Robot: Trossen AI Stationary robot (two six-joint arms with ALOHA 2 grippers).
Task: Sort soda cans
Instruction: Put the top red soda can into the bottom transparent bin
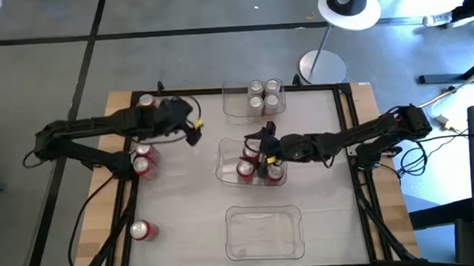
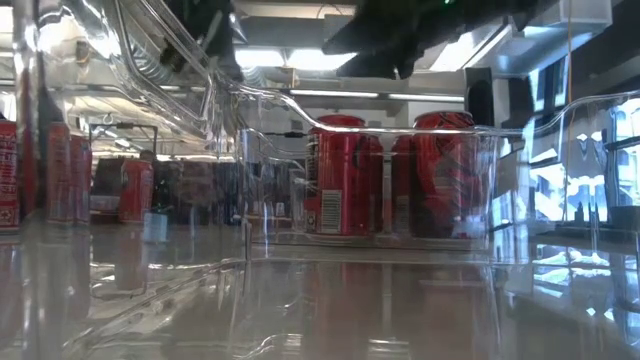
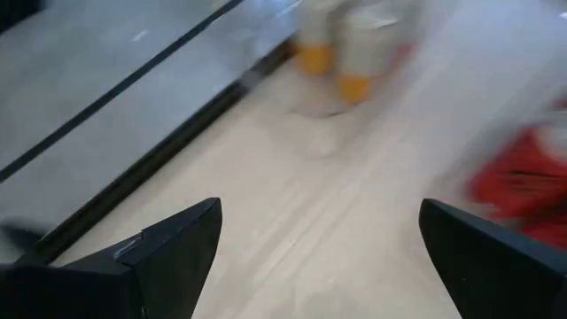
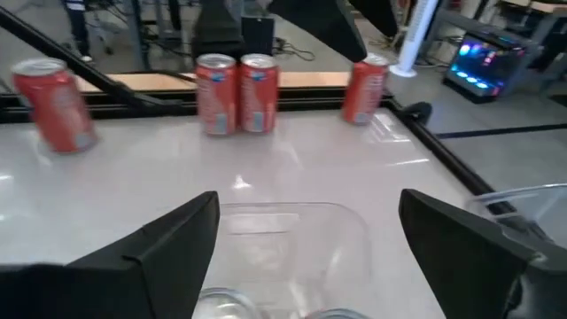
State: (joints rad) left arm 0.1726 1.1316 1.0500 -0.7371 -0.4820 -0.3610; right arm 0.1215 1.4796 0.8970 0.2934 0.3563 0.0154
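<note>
Soda cans (image 1: 144,163): red or silver bodies, silver tops.

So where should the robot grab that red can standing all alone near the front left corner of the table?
Probably around the middle of its round body, coming down from above. The lone red can stands upright with open table all around it, so an open pincer can straddle its sides. The left pincer is nearer.
</note>
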